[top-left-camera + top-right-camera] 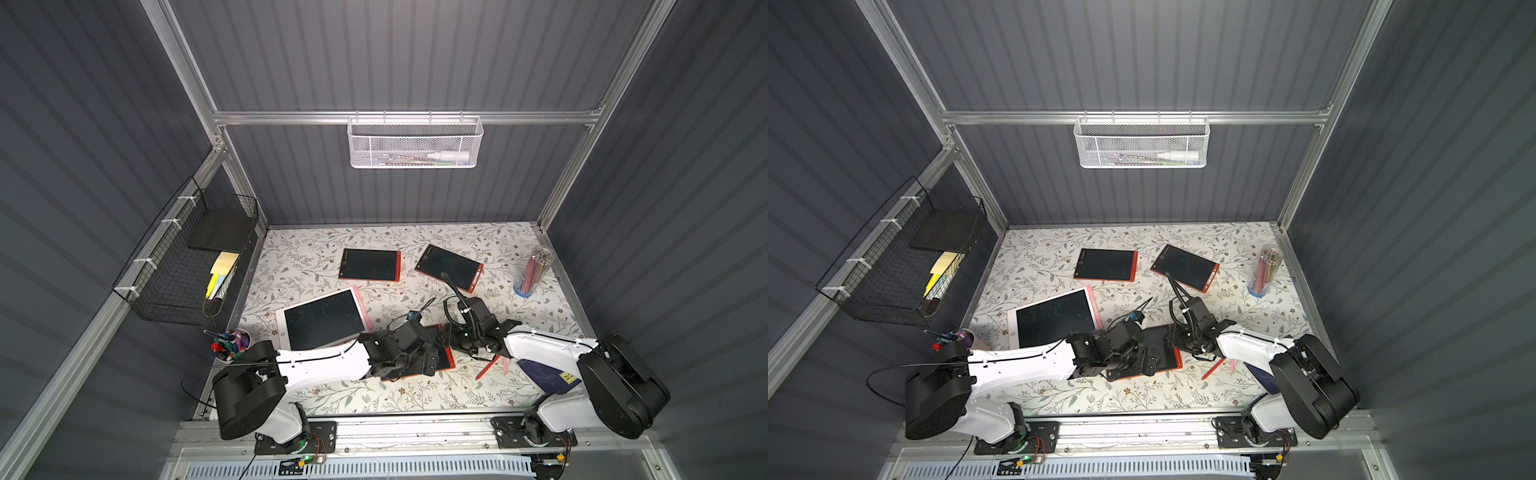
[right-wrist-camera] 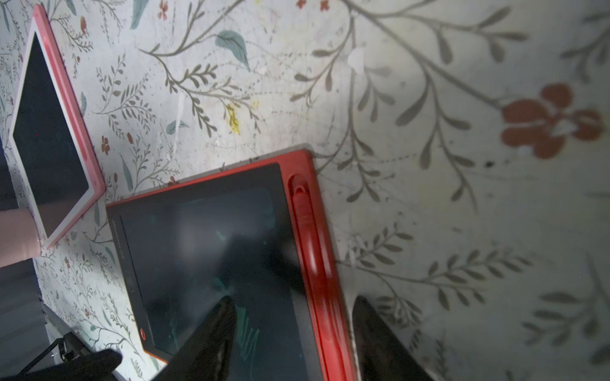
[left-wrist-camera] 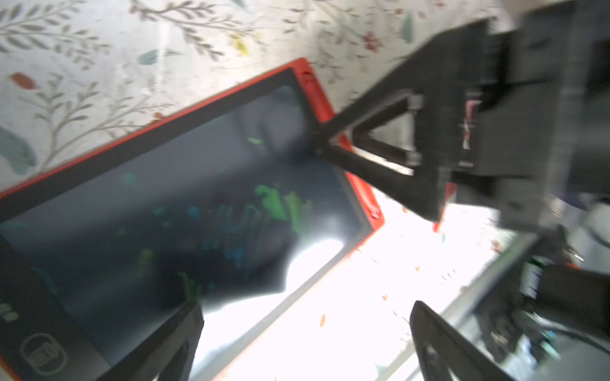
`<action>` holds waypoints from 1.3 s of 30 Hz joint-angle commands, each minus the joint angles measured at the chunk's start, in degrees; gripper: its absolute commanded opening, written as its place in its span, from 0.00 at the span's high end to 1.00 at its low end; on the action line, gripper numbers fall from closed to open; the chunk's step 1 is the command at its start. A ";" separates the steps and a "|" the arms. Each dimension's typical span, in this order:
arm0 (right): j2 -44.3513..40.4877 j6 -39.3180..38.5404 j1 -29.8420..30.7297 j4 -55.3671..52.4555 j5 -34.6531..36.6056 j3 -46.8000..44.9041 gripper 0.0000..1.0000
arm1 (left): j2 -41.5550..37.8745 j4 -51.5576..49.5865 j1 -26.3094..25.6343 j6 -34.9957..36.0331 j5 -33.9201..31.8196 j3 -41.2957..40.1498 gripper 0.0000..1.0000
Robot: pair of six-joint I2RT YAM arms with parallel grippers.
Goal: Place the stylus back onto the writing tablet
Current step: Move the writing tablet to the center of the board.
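The red-framed writing tablet (image 2: 211, 250) lies near the table's front middle, mostly under both wrists in the top views (image 1: 1167, 353). A red stylus (image 2: 305, 227) lies lengthwise in the groove of its red side strip. My right gripper (image 2: 293, 316) is open and straddles that strip, one finger over the dark screen and one beside the tablet's edge. In the left wrist view a right fingertip (image 3: 330, 142) rests at the strip. My left gripper (image 3: 307, 330) is open over the tablet's (image 3: 165, 198) front corner, holding nothing. Another red stylus (image 1: 487, 369) lies loose beside the right arm.
A pink stylus (image 1: 505, 365) and a dark blue notebook (image 1: 548, 376) lie at the front right. Two red tablets (image 1: 370, 265) (image 1: 449, 268) sit at the back and a pink-white one (image 1: 322, 318) at the left. A pencil jar (image 1: 532, 272) and a marker cup (image 1: 230, 345) stand near the table's sides.
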 commanded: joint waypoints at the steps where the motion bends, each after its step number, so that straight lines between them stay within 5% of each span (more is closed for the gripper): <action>1: -0.92 -1.66 -0.14 -4.59 -1.62 -2.00 0.39 | 0.76 -1.59 -3.00 2.08 5.74 -1.36 0.01; 7: -3.36 -1.74 -0.11 -6.25 -0.70 -2.88 0.37 | 4.48 -2.30 -7.84 0.60 7.08 -0.86 0.01; 26: -3.03 -0.70 -0.12 -5.64 -0.06 -3.85 0.34 | 8.97 -2.69 -8.01 -4.05 3.85 -0.92 0.01; 39: -0.45 3.54 -0.16 -2.77 3.61 -2.39 0.35 | 11.69 -1.03 0.08 -0.37 -3.91 0.83 0.01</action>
